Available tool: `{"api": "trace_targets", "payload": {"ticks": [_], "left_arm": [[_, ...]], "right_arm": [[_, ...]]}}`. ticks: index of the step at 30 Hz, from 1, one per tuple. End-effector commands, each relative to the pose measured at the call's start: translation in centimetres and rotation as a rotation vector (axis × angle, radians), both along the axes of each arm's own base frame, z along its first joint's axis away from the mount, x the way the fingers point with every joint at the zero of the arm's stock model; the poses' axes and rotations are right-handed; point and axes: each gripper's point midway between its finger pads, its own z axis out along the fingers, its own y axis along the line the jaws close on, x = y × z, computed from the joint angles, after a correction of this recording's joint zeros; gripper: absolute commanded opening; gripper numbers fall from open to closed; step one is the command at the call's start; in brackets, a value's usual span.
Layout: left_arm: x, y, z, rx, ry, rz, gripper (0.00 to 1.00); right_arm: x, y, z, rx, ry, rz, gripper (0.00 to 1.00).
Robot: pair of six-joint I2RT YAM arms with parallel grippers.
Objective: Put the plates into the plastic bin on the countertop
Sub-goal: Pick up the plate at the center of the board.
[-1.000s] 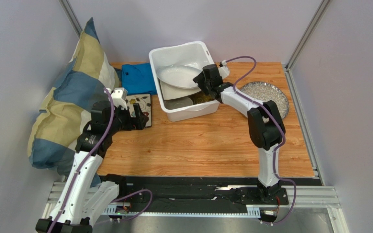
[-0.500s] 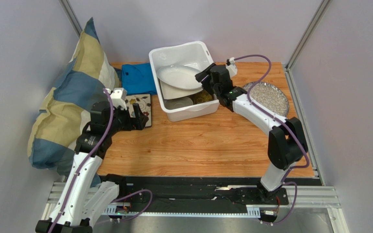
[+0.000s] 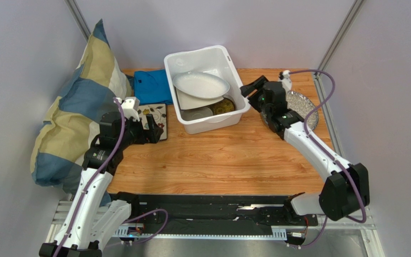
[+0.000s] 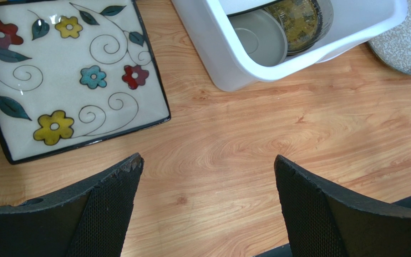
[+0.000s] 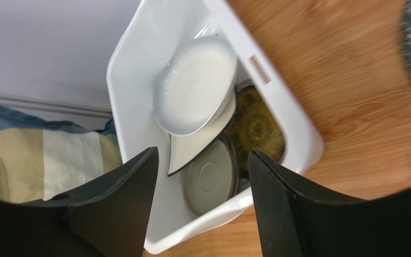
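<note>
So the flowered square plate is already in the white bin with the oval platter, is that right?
Not quite. The flowered square plate lies on the countertop outside the white bin, as the left wrist view shows. The oval platter is in the bin.

Now the whole orange-brown wood-grain countertop (image 3: 218, 160) is taken in from high above and behind its near edge, looking down toward the far side. From the left wrist, the wood is viewed straight down at close range, the square floral plate (image 4: 68, 80) caught at left. From the right wrist, the deep white plastic bin (image 5: 296, 115) is looked into from its right. That bin is shared by all three views.
</note>
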Motion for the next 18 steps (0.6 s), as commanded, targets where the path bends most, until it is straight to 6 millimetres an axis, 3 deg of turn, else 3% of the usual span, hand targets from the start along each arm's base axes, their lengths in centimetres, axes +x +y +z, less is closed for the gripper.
{"api": "trace_targets", "payload": {"ticks": [1,3,4,6,7,9,10,12,13,18], "left_arm": [[0.5,0.3,0.3,0.005,-0.028,0.015,0.96],[0.5,0.3,0.2,0.006,-0.025,0.016,0.96],[0.5,0.3,0.2,0.007,-0.022,0.016,0.96],[0.5,0.3,0.2,0.006,-0.022,0.016,0.96],[0.5,0.3,0.1,0.006,-0.019,0.014,0.96],[0.5,0.2,0.1,0.003,-0.017,0.011,0.96],[0.6,0.2,0.1,0.003,-0.020,0.011,0.96],[0.5,0.2,0.1,0.001,-0.019,0.008,0.96],[0.5,0.1,0.1,-0.001,-0.017,0.006,0.96],[0.5,0.0,0.2,-0.006,-0.020,-0.002,0.96]], "right_arm": [[-0.9,-6.7,-0.6,0.002,0.013,-0.081,0.66],[-2.4,-8.8,-1.7,0.042,0.033,-0.096,0.66],[-2.6,-11.6,-1.8,0.057,0.032,-0.157,0.66],[-4.0,-13.8,-3.7,0.083,0.071,-0.184,0.66],[-4.8,-16.9,-3.5,0.090,0.060,-0.261,0.66],[-6.2,-18.9,-4.3,0.097,0.078,-0.295,0.66],[-7.2,-21.3,-5.3,0.111,0.091,-0.359,0.66],[-8.2,-22.4,-6.3,0.158,0.106,-0.372,0.66],[-9.1,-24.2,-7.8,0.183,0.130,-0.424,0.66],[-11.0,-26.4,-11.7,0.244,0.211,-0.460,0.67]]}}
